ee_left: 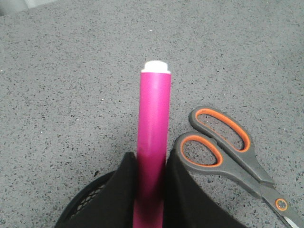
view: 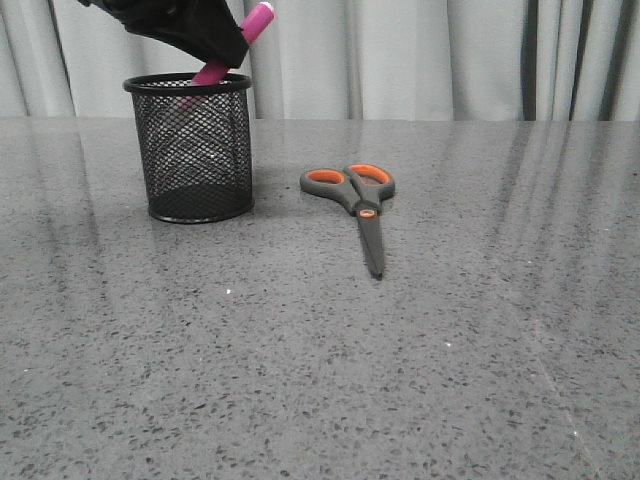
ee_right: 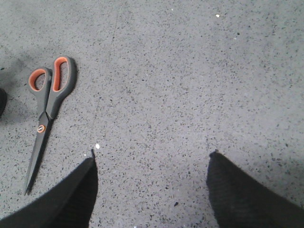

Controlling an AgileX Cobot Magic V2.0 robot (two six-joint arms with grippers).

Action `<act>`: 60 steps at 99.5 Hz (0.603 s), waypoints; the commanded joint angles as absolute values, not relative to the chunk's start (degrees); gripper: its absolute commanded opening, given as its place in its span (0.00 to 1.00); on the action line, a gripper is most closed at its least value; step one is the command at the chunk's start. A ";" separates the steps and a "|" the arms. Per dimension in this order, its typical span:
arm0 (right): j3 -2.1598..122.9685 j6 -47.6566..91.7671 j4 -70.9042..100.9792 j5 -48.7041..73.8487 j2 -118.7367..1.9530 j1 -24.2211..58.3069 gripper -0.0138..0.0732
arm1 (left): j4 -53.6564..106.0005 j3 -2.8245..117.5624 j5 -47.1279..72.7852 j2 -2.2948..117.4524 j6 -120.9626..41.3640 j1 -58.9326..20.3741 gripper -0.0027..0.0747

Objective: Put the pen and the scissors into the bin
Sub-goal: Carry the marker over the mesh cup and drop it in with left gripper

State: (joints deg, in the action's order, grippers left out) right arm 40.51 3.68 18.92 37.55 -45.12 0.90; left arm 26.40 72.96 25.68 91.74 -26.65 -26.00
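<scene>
My left gripper [view: 215, 45] is shut on the magenta pen [view: 254, 22] and holds it tilted over the black mesh bin [view: 195, 150], with the pen's lower end dipping inside the rim. In the left wrist view the pen [ee_left: 154, 137] sits clamped between the black fingers [ee_left: 118, 190], above the bin's rim [ee_left: 80, 204]. The scissors [view: 358, 195] lie flat on the table to the right of the bin, blades toward the front; they also show in the left wrist view [ee_left: 223, 147] and the right wrist view [ee_right: 47, 109]. My right gripper [ee_right: 152, 159] is open and empty above the bare table.
The grey speckled table [view: 320, 350] runs wide around the bin and scissors. Grey curtains [view: 430, 55] hang behind its far edge.
</scene>
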 commanded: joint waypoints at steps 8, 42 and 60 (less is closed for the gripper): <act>42.55 4.35 19.43 34.56 -45.15 0.59 0.67 | 27.07 74.95 24.65 89.58 -26.80 -24.66 0.01; 42.55 4.35 19.43 34.56 -45.15 0.59 0.67 | 28.79 74.95 26.28 89.58 -26.80 -23.34 0.51; 42.55 4.35 19.43 34.56 -45.15 0.59 0.67 | 29.17 75.58 25.56 88.29 -26.80 -23.34 0.56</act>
